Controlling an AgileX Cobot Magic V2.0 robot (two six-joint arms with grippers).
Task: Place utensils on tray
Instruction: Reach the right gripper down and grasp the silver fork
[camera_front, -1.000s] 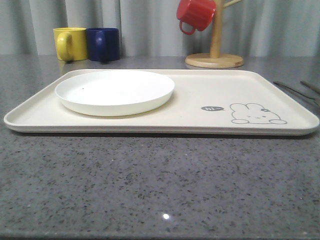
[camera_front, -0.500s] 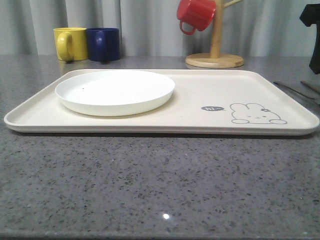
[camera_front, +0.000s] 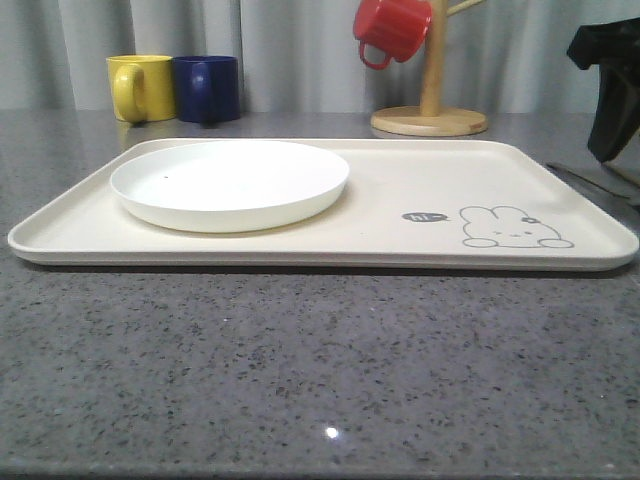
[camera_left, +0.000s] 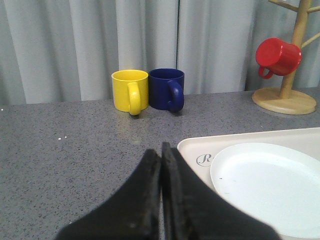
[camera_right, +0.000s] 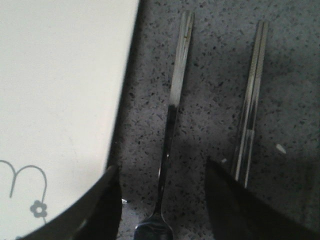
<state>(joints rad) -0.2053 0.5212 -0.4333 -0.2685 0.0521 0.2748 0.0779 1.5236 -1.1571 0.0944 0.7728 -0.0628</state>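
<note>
The cream tray (camera_front: 400, 200) with a rabbit drawing lies in the middle of the grey counter. To its right lie the utensils: a silver spoon (camera_right: 175, 90) and a pair of chopsticks (camera_right: 251, 110), seen as thin dark lines (camera_front: 588, 180) in the front view. My right gripper (camera_right: 161, 166) hangs open above the spoon, its fingers on either side of the handle near the bowl and apart from it. In the front view the right gripper (camera_front: 606, 135) is at the far right. My left gripper (camera_left: 161, 148) is shut and empty beside the tray's corner (camera_left: 192, 147).
A round white plate (camera_front: 230, 183) sits on the tray's left half. A yellow mug (camera_front: 140, 87) and a blue mug (camera_front: 207, 88) stand at the back left. A wooden mug tree (camera_front: 430, 115) holding a red mug (camera_front: 392, 28) stands behind the tray.
My right gripper has come into the front view at the upper right and moved down and left toward the utensils. Nothing on the counter has moved.
</note>
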